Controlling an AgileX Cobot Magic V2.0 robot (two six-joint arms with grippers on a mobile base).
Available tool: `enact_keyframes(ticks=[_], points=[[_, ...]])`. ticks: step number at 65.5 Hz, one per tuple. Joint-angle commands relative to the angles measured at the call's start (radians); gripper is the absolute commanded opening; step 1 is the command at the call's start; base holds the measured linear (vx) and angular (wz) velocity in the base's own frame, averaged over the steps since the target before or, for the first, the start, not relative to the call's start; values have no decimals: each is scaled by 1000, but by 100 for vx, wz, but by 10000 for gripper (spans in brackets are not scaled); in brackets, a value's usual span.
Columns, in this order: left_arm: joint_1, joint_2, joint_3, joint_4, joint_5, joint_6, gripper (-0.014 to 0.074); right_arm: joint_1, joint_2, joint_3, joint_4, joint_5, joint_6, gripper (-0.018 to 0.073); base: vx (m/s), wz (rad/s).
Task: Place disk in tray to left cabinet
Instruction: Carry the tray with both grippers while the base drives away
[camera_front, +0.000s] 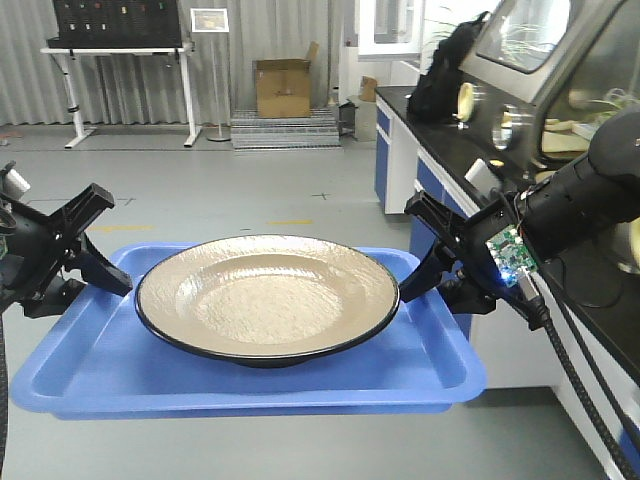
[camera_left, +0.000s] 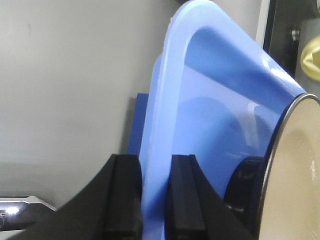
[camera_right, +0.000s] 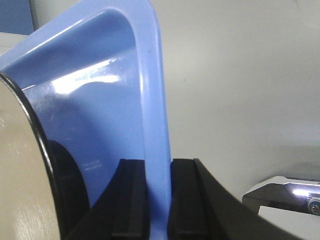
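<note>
The tan disk (camera_front: 268, 295) with its black rim lies in the middle of the blue tray (camera_front: 240, 385), which hangs in the air above the floor. My left gripper (camera_front: 108, 278) is shut on the tray's left rim (camera_left: 155, 165). My right gripper (camera_front: 412, 283) is shut on the tray's right rim (camera_right: 156, 150). The disk's edge shows at the right of the left wrist view (camera_left: 295, 165) and at the left of the right wrist view (camera_right: 20, 165). The left cabinet is out of view.
A lab bench (camera_front: 470, 150) with a black top and blue drawers runs along the right, bearing a steel glovebox (camera_front: 545, 70). Far back stand a cardboard box (camera_front: 283, 88) and a white desk (camera_front: 125, 60). Grey floor (camera_front: 230, 190) lies ahead.
</note>
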Motion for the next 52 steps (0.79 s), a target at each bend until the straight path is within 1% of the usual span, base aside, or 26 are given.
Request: enact_keyframes(ticks=[1,25,52], points=[[-26,-53,-37,-206,23,-30,-1,20,-57,-39,192,-39,14,-2,41,20],[-26,-53,-37,-206,23,-30,-1,20,-57,-39,185,-39,14,-2,45,22],[-26,-53,-37,-207,23,-30,-1,20,-57,-39,183,-39,14,-2,53,17]])
